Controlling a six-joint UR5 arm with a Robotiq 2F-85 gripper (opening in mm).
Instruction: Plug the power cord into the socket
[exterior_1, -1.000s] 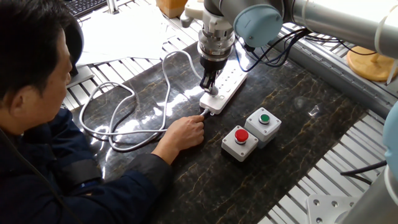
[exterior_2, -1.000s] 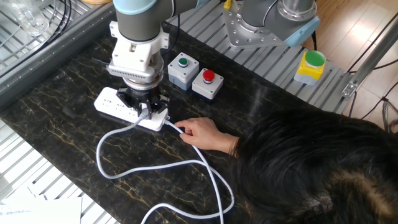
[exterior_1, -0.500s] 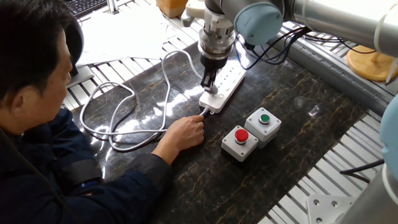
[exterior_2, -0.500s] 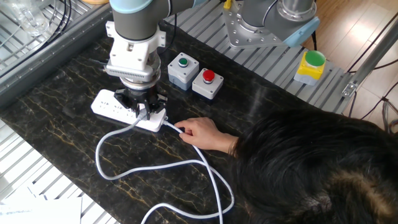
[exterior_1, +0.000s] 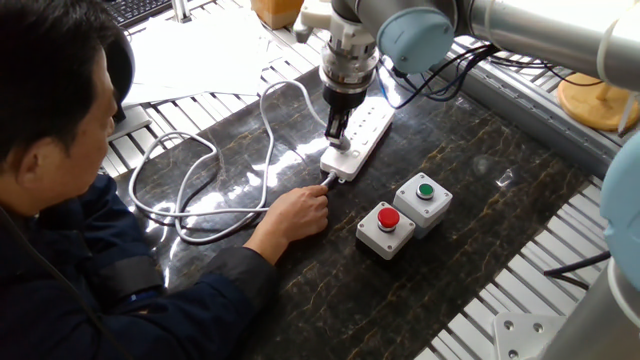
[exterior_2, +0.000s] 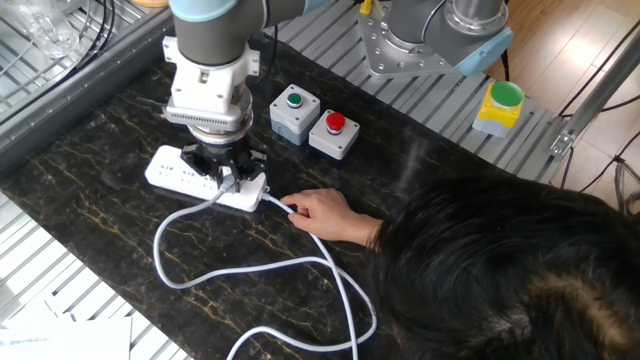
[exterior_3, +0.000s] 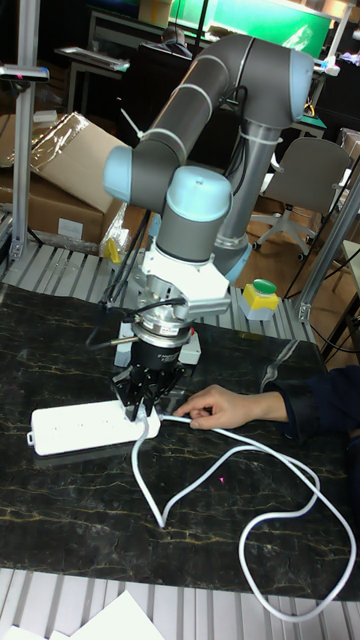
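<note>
A: Which step is being done?

B: The plugging-in step. On the left of the bench (exterior_1: 480, 170), the power cord (exterior_1: 165, 195) is laid in loose loops. Its far end is led up to the near end of the white power strip (exterior_1: 360, 140). Right there the gripper (exterior_1: 337, 137) is held just over the strip, pointing straight down. Its fingers are pressed close together around something small and white at the cord's end. This is judged to be the plug, though it is mostly hidden. In the other fixed view the cord (exterior_2: 250, 275) is seen running from under the gripper (exterior_2: 228, 182) at the strip (exterior_2: 175, 170).

A: Is the plug all the way in the socket?

B: That cannot be told. The socket is covered by the gripper. A person's hand (exterior_1: 298, 210) is rested on the bench just beside the strip's end, on the other end of the same white cord. To the right, two button boxes (exterior_1: 405, 212) are left alone.

A: What is needed next?

B: A straight push down is likely needed, so the pins are lined up with the holes. Then the fingers can be opened and lifted away.

A: What is changed from a second ago?

B: Very little. In the other fixed view, the arm and the strip are found a bit further left. The hand and the loops are unchanged.
</note>
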